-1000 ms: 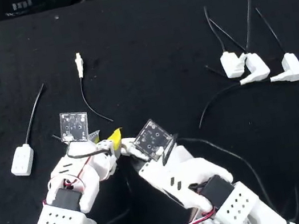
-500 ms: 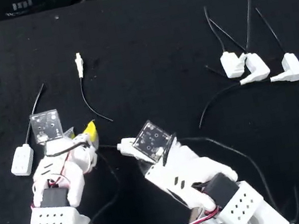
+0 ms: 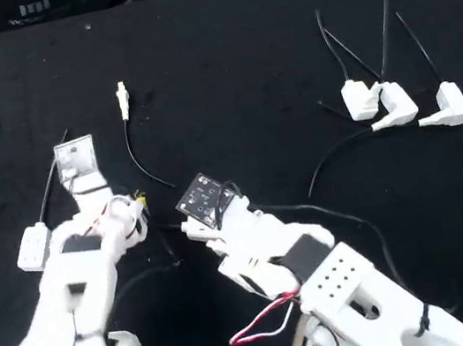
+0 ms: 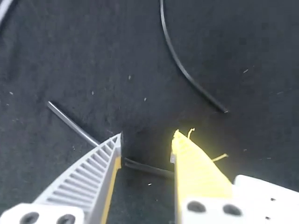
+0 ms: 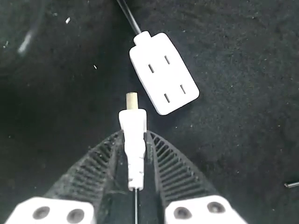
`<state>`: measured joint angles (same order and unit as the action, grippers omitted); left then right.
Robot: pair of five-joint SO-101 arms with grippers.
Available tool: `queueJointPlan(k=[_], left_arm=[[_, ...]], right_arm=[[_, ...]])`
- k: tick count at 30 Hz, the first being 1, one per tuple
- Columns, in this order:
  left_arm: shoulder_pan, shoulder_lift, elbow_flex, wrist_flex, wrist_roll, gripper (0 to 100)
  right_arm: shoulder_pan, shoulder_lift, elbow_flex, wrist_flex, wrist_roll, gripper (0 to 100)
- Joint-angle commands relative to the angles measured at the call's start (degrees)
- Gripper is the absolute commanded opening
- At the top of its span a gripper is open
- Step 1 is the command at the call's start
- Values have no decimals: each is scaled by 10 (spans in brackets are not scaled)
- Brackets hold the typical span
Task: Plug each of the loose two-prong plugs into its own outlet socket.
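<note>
Now, plug poised at the socket, toward the counter's near edge.
Clenched in the right jaws, the white plug (image 5: pixel 133 135) has its prongs just short of the askew outlet socket (image 5: pixel 163 79); I'd twist to match one slot pair, then push straight. Meanwhile the left jaws, released, straddle a black cable (image 4: pixel 148 167). Other loose plugs (image 3: pixel 394 104) wait toward the far right corner.

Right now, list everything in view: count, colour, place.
black cloth-covered table: one, black, underneath
slim white plug on a black cord: one, white, far side, centre-left
chunky white plugs on black cords: three, white, right side
white rectangular outlet block: one, white, left edge
white four-slot outlet block: one, white, ahead of held plug; a separate block
white plug with a tan prong: one, white, clamped between jaws
left arm: one, white, near left; jaws open astride a black cord
right arm: one, white, near centre; jaws shut on that plug
</note>
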<state>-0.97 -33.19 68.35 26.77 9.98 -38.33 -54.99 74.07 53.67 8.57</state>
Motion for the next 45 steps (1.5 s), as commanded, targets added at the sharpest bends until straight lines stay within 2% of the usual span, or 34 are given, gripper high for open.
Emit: queueJointPlan(k=[1,5,11,19,22,27,31,34,40,45], left_arm=[[2,102,-75,-5,-5,180],[23,115,-71,5,-6,180],[74,114,-71,101,-28,180],[73,69,-95,199,-35,180],[73,-2,-61,200,-39,180],[73,-128,17,151,-34,180],[73,-194,53,127,-2,180],[73,-232,68,120,27,180],[74,-310,113,105,38,180],[80,-410,142,110,38,181]], right_arm=[[9,11,-30,-30,5,11],[11,12,-29,-34,6,11],[75,12,-27,-47,42,11],[97,12,-36,-46,55,11],[97,12,-54,-28,55,11],[93,13,-131,51,55,11],[28,12,-145,98,55,11],[-22,11,-113,44,40,11],[-26,12,2,-169,-2,11],[-43,12,44,-240,-3,11]])
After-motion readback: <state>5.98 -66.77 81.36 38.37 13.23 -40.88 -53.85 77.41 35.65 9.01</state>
